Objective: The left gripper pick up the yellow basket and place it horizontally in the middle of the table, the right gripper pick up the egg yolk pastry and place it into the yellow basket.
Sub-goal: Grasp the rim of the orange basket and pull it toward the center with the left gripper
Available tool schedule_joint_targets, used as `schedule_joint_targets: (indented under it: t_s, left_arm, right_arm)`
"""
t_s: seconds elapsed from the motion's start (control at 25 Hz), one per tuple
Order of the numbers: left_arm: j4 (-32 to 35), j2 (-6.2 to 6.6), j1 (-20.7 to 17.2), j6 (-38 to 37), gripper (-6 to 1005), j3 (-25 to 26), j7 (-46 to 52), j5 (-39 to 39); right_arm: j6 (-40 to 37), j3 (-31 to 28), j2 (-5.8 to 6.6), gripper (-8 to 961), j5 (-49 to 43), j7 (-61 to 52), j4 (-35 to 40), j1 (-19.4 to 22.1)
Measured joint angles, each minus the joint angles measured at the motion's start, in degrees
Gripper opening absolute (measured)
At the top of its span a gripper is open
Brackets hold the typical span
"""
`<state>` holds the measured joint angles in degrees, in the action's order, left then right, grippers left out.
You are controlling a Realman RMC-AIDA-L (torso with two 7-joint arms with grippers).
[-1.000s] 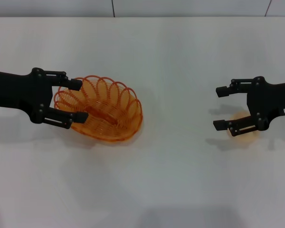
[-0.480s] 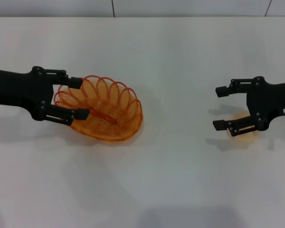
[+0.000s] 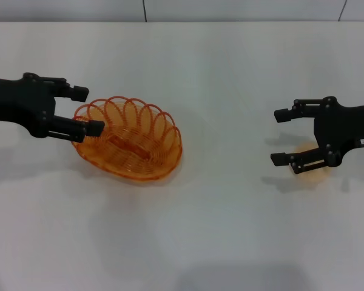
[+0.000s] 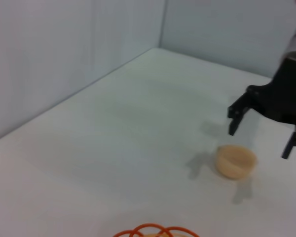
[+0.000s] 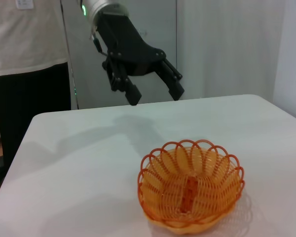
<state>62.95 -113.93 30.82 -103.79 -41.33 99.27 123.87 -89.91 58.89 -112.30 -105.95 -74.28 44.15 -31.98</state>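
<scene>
The yellow basket (image 3: 128,138) rests upright on the white table (image 3: 218,230), left of the middle; it also shows in the right wrist view (image 5: 190,190), and its rim shows in the left wrist view (image 4: 155,231). My left gripper (image 3: 88,110) is open and empty, hovering just off the basket's left rim; the right wrist view (image 5: 155,94) shows it raised above the table. The egg yolk pastry (image 3: 310,168) lies on the table at the right, also in the left wrist view (image 4: 235,161). My right gripper (image 3: 278,136) is open above the pastry, partly covering it.
A person (image 5: 29,49) in a white top stands beyond the table's far end, behind my left arm. Grey walls (image 4: 64,59) border the table on the far side.
My left gripper has drawn back to the left and risen off the basket's rim. The basket has not moved. The right arm has barely moved.
</scene>
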Motion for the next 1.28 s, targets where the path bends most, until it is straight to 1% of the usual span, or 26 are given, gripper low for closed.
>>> schedule_joint_targets:
  t_s: [0.12, 0.24, 0.4, 0.52, 0.72, 0.8, 0.88, 1.04, 1.12, 1.16, 1.2, 1.28]
  left_arm:
    - [2.5, 0.13, 0.4, -0.3, 861, 0.0, 6.5, 1.4]
    - [4.3, 0.75, 0.9, 0.0, 861, 0.2, 13.1, 2.6]
    - [6.2, 1.71, 2.4, 1.3, 862, 0.3, 22.6, 6.2]
    - [6.6, 2.35, 4.5, 3.6, 862, 0.2, 29.0, 12.6]
    - [4.0, 2.66, 8.2, 6.6, 862, -0.1, 33.6, 21.3]
    - [2.9, 2.32, 9.4, 7.7, 861, -0.1, 34.1, 24.4]
    - [1.0, 1.48, 10.7, 9.3, 861, -1.0, 34.2, 27.5]
    - [-3.7, 0.82, 11.6, 13.5, 861, -5.1, 34.4, 29.0]
    - [-6.0, 0.42, 12.0, 16.1, 861, -6.2, 34.3, 29.2]
    - [-6.0, 0.42, 12.0, 16.1, 861, -6.2, 34.3, 29.2]
    - [-8.3, -0.06, 12.4, 18.8, 861, -6.6, 33.9, 29.3]
    - [-9.6, -0.30, 12.7, 20.2, 861, -6.7, 33.4, 29.3]
  right_arm:
    - [0.1, 0.0, -0.24, 858, -0.1, 0.2, 0.8, 0.5]
    - [0.7, 0.0, -0.62, 857, -0.1, 0.4, 1.8, 1.2]
    - [1.1, 0.0, -0.72, 856, -0.2, 0.5, 1.9, 1.5]
    - [1.2, 0.0, -0.84, 855, -0.2, 0.9, 1.9, 1.7]
    - [1.6, 0.0, -1.46, 854, -0.1, 2.0, 1.9, 1.9]
    - [1.6, 0.0, -1.58, 853, -0.1, 2.2, 1.9, 1.8]
    - [1.7, 0.0, -1.64, 853, -0.1, 2.5, 1.9, 1.9]
    - [1.7, 0.0, -1.94, 851, -0.1, 2.6, 1.9, 1.9]
    - [1.7, 0.0, -2.11, 851, -0.2, 2.6, 1.9, 2.0]
    - [1.7, 0.0, -2.15, 851, -0.2, 2.7, 1.9, 2.0]
    - [1.7, 0.1, -2.20, 850, -0.2, 2.7, 1.9, 2.0]
    - [1.7, 0.0, -2.22, 850, -0.2, 2.7, 1.9, 2.1]
